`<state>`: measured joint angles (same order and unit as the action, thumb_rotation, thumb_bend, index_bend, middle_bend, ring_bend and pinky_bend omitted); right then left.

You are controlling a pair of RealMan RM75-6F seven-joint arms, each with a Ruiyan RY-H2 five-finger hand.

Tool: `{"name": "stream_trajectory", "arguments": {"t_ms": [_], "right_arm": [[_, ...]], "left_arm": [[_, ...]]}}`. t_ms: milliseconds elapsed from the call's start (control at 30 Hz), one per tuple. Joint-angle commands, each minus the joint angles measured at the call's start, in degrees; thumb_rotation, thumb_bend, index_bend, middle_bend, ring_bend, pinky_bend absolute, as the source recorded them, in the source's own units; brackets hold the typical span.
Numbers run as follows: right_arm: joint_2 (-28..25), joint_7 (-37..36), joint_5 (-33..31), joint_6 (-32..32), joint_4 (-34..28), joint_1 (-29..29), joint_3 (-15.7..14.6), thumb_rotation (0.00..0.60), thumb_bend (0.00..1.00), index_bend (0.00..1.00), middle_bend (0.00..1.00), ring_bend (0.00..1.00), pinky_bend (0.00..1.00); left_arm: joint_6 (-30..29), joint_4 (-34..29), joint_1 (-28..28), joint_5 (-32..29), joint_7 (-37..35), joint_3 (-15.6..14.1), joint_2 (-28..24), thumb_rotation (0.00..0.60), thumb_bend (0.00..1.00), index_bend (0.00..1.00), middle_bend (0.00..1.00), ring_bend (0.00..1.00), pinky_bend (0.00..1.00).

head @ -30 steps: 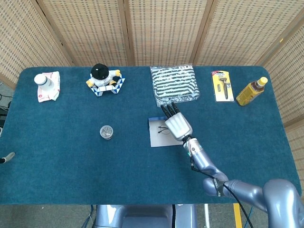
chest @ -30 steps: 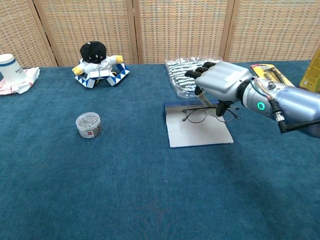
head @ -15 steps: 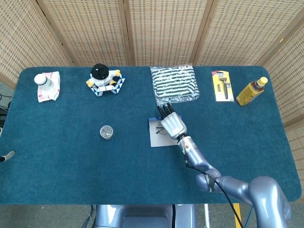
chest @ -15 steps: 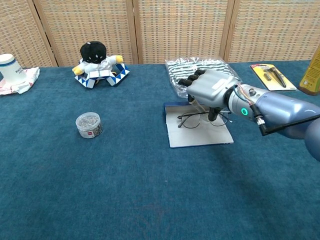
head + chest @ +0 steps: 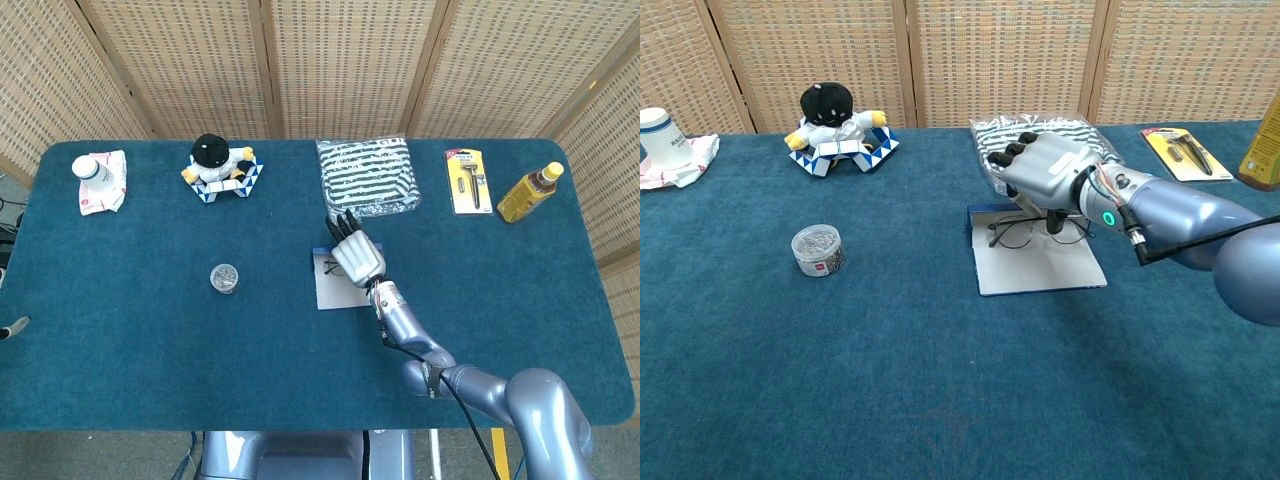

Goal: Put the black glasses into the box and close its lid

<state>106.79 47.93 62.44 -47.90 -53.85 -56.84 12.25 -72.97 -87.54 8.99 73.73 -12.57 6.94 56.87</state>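
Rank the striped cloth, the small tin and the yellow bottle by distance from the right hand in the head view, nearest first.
From the right hand in the head view:
1. Striped cloth, just beyond the fingers, at the far edge.
2. Small tin, off to the left, mid-table.
3. Yellow bottle, far right corner.

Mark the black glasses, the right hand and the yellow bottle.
black glasses [image 5: 1012,231], chest view, on the left lens rim.
right hand [image 5: 1045,172], chest view, on the back of the hand.
yellow bottle [image 5: 527,193], head view, on the bottle body.
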Motion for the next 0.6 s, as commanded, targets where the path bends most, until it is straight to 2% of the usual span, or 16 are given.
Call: {"name": "stream_trajectory", "arguments": {"t_ms": [33, 167, 400, 600], "right_arm": [[0.0, -0.4, -0.4, 0.0, -0.3, 0.0, 0.2, 0.600, 0.26, 0.49, 0.00, 0.00, 0.00], [-0.5, -1.0, -0.6, -0.1, -1.1, 0.2, 0.2, 0.600, 0.21, 0.40, 0.00, 0.00, 0.00], [-1.5, -2.4, 0.5, -2.2, -3.4, 1.0, -0.1, 0.600, 0.21, 0.38, 0.00, 0.00, 0.00], [-5.7, -5.6, 3.0, -6.0, -10.7, 3.2, -0.5, 0.600, 0.21, 0.38, 0.00, 0.00, 0.00]], "left_arm": [[0.0, 0.0, 0.0, 0.0, -0.1, 0.0, 0.0, 0.600, 0.00, 0.00, 0.00, 0.00, 0.00], [0.1, 0.0, 0.0, 0.1, 0.0, -0.1, 0.0, 0.600, 0.00, 0.00, 0.00, 0.00, 0.00], [0.0, 0.0, 0.0, 0.2, 0.1, -0.1, 0.1, 0.600, 0.00, 0.00, 0.00, 0.00, 0.00], [0.3, 0.0, 0.2, 0.3, 0.4, -0.2, 0.2, 0.600, 0.00, 0.00, 0.00, 0.00, 0.00]]}}
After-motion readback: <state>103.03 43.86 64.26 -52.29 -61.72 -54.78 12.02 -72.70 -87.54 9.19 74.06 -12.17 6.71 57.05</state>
